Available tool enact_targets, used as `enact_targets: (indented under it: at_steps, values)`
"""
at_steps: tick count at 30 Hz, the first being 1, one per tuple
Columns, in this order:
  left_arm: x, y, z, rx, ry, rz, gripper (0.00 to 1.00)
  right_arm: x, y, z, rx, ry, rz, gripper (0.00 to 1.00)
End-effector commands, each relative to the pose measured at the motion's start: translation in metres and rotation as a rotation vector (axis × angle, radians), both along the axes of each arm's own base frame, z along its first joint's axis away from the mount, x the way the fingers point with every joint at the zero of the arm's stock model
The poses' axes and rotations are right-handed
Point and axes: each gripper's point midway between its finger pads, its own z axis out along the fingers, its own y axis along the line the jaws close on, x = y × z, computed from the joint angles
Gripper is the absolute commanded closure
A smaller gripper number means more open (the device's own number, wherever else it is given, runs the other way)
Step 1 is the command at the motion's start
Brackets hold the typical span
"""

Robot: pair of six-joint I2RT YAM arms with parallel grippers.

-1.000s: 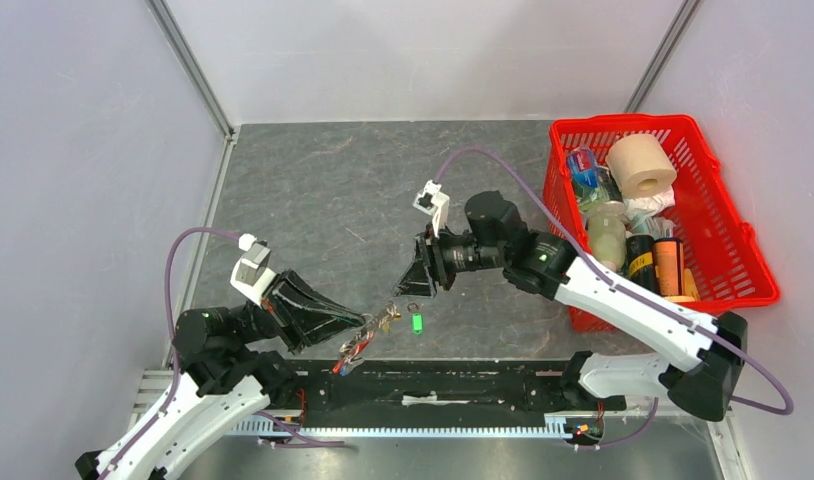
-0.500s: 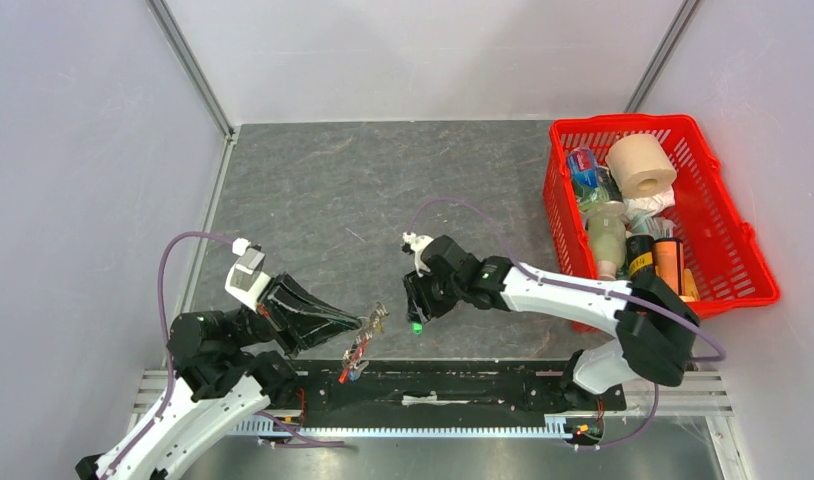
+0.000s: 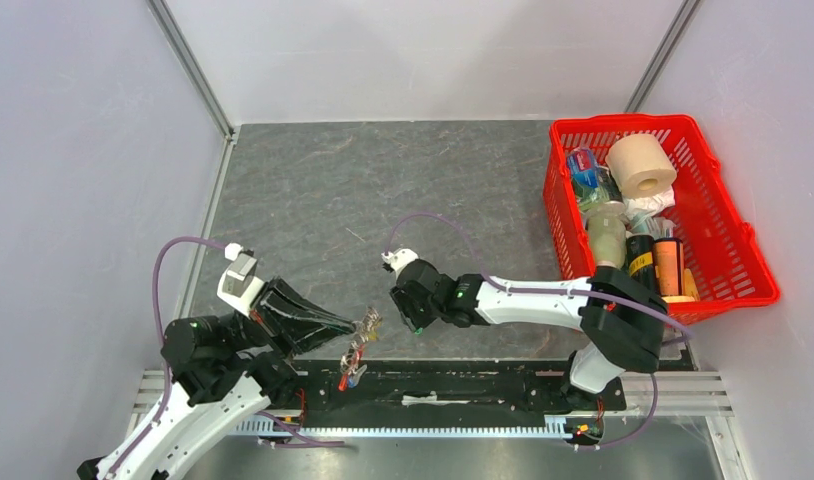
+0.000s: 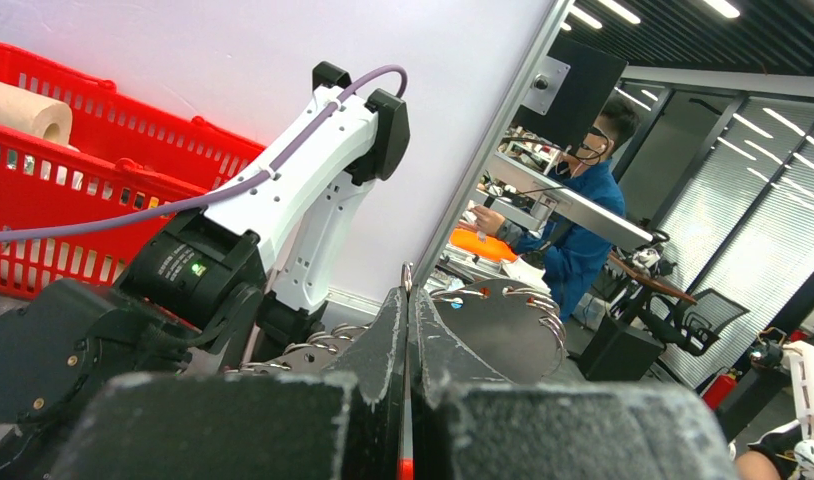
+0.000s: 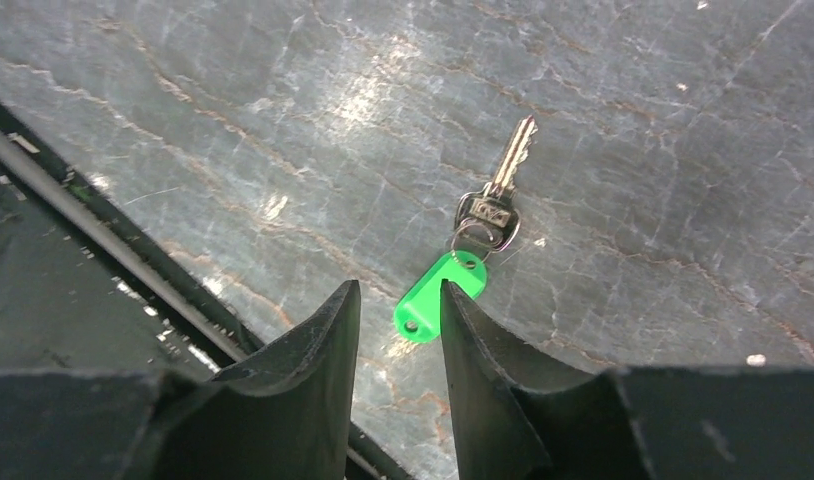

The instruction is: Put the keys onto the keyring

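Left gripper [image 3: 359, 325]: jaws closed on keyring [image 4: 406, 276], held over near edge of table [image 3: 313, 190]. Red fob [image 3: 349, 368] hangs below; keys possibly bunched at ring, too small to tell.
Right gripper [image 5: 396, 292]: fingers narrowly parted, empty, tips at green-tagged key [image 5: 488, 215] lying on table.

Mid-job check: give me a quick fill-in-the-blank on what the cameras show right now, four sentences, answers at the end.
1. The key lying on the table carries a ____ plastic tag.
2. The right gripper, poised at that tag, has its jaws ____.
3. The left gripper is shut on the keyring, whose ____ fob hangs below.
4. The toilet roll sits in the red ____.

Missing words: green; open; red; basket.
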Motion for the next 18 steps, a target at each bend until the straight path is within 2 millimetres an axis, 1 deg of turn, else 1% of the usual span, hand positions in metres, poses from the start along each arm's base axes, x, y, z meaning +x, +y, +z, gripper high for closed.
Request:
enact_targets:
  at_steps: [1,4,9,18]
  values:
    - [-0.012,0.011,0.021,-0.048,-0.075,0.007,0.98,0.020,0.011,0.008,-0.030,-0.120,-0.022,0.59]
    - [-0.013,0.012,0.021,-0.051,-0.078,0.009,0.98,0.024,0.008,0.003,-0.067,-0.160,-0.046,0.60]
    - [-0.015,0.014,0.023,-0.053,-0.083,0.005,0.98,0.029,0.009,0.000,-0.088,-0.194,-0.069,0.64]
    - [-0.017,0.016,0.024,-0.055,-0.086,0.008,0.98,0.034,0.010,-0.009,-0.136,-0.204,-0.085,0.69]
